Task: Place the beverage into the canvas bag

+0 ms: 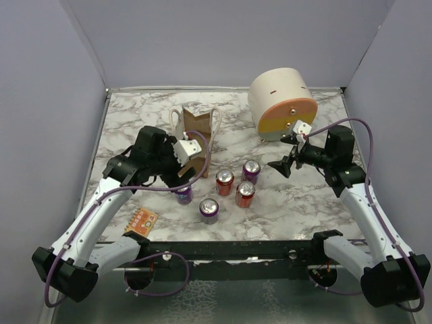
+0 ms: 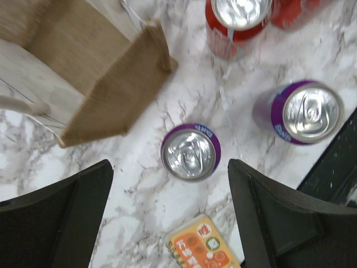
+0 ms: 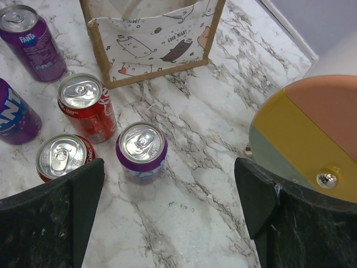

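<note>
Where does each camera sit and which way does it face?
Top external: above and behind the arms, looking down on the marble table; both arms show, with left gripper and right gripper.
Left wrist: on the left arm, looking straight down at a purple can; its dark fingers fill the lower corners.
Right wrist: on the right arm, looking down and across at the canvas bag; its fingers below.
Shared: all three show the canvas bag.

We see a worktop (image 1: 128, 118) of white marble veined with grey, closed in by a plain pale lilac-grey back wall (image 1: 223, 40), left wall (image 1: 40, 101) and right wall (image 1: 398, 81). A black rail (image 1: 236, 251) runs along its near edge, and the light falls soft and even.
</note>
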Available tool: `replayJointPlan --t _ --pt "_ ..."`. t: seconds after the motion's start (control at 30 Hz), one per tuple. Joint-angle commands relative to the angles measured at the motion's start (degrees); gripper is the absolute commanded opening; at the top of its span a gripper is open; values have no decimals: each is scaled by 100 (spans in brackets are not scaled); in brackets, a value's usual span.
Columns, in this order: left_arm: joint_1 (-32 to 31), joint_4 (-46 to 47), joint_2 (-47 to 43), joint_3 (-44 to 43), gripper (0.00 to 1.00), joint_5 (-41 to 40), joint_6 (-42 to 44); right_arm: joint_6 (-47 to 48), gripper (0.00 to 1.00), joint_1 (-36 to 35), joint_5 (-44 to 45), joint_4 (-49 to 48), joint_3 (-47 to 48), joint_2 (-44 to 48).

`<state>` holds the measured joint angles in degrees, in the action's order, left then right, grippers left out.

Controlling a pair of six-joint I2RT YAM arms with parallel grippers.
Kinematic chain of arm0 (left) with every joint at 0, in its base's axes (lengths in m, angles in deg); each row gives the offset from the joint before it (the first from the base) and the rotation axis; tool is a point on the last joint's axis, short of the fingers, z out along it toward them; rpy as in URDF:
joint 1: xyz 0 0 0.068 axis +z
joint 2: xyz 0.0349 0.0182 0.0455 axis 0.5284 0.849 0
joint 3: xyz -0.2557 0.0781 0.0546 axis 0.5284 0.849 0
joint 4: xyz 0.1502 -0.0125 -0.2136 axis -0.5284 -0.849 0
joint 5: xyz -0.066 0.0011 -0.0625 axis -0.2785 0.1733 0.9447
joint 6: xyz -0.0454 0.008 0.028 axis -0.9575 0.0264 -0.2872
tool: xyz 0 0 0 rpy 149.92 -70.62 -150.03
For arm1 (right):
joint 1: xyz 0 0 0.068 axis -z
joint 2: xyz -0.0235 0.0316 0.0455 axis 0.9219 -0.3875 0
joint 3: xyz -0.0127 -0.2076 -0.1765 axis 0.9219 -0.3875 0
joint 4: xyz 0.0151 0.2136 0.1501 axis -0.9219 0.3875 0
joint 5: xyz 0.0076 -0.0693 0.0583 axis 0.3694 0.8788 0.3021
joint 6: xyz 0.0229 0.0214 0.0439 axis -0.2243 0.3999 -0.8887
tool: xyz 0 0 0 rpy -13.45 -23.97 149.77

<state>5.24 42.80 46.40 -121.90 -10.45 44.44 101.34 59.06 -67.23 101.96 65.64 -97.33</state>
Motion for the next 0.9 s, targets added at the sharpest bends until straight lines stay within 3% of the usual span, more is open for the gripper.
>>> replayJointPlan --t 0.0,0.17,0.4,0.77,0.87 --pt "-15 -1200 249 234 89 -254 795 19 100 32 -110 1 -24 144" --pt "-15 -997 646 521 98 -377 857 37 100 34 -79 -3 -36 136" --pt "-15 -493 1307 617 98 61 827 66 100 32 -40 -12 -48 119" --pt "-16 117 1547 765 76 327 584 87 100 32 -36 10 -47 103" --pt "-20 108 1450 745 65 313 578 92 100 32 -21 8 -48 105"
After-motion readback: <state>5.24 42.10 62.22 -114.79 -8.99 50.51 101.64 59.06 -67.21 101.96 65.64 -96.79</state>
